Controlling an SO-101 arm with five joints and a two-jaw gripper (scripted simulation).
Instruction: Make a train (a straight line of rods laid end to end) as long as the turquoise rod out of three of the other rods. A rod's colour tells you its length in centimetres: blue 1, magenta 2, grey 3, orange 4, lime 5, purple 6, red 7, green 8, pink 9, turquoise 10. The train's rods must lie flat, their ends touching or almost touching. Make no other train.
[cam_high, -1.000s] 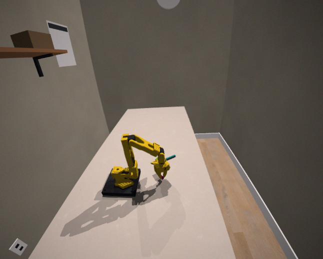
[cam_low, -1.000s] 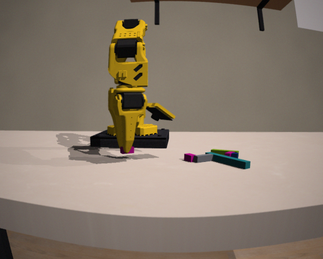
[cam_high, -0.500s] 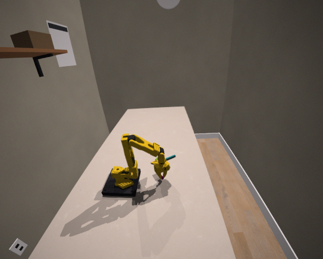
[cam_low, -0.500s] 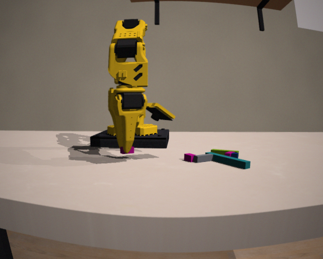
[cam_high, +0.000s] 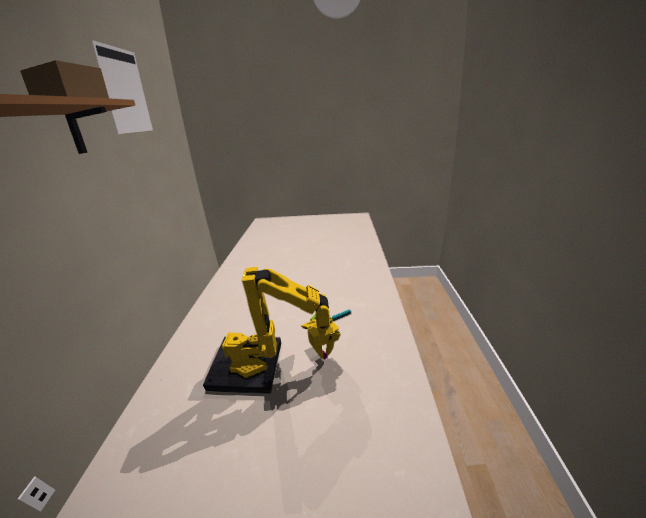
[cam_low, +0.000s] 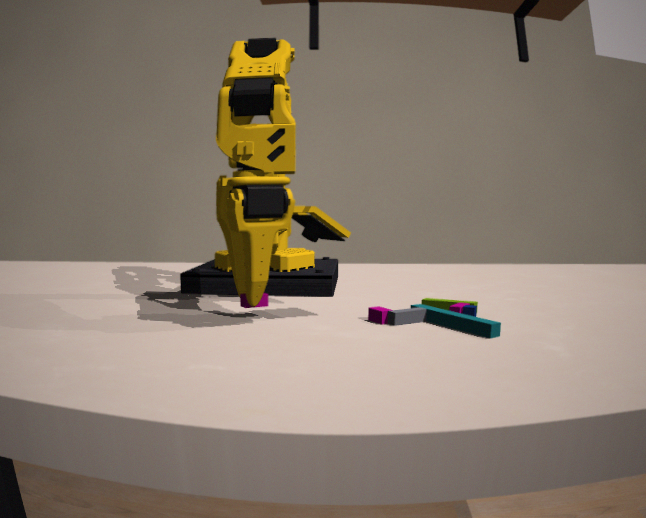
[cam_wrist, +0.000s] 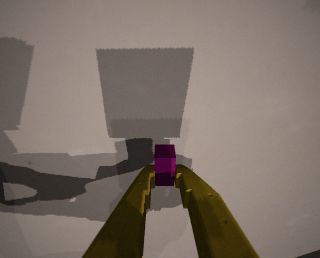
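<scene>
Near edge of the worktop (cam_low: 323, 377): bare surface is seen, nothing placed on it there.

Next back, right of centre in the exterior view, the rod cluster is laid flat:
- turquoise rod (cam_low: 462, 322), longest, angled toward the right front
- grey rod (cam_low: 406, 315) touching the turquoise rod's left part, end to end with a magenta rod (cam_low: 378, 314) on its left
- lime rod (cam_low: 448, 302) just behind the turquoise one
- second magenta piece (cam_low: 458, 307) and a blue rod (cam_low: 470, 309) tucked between lime and turquoise; exact contact cannot be told

Left of the cluster and well apart from it, the gripper (cam_low: 253, 298) is pointed straight down. The fingers are clenched on another magenta rod (cam_wrist: 164, 165), gripped at its sides in the wrist view, with only part of the block showing past the fingertips. In the exterior view this rod (cam_low: 253, 300) is at or just above the worktop; contact with the surface cannot be told. Its shadow is seen directly beside it.

Behind the gripper: yellow arm (cam_low: 256, 124) folded over, mounted on a black base plate (cam_low: 323, 280).

In the top view, only the turquoise rod's tip (cam_high: 341, 314) is seen past the wrist; the rest of the cluster is hidden by the arm.

Far back: wall shelf (cam_high: 64, 102) carrying a brown box (cam_high: 64, 78). No containers are seen on the worktop; box contents not visible.
</scene>
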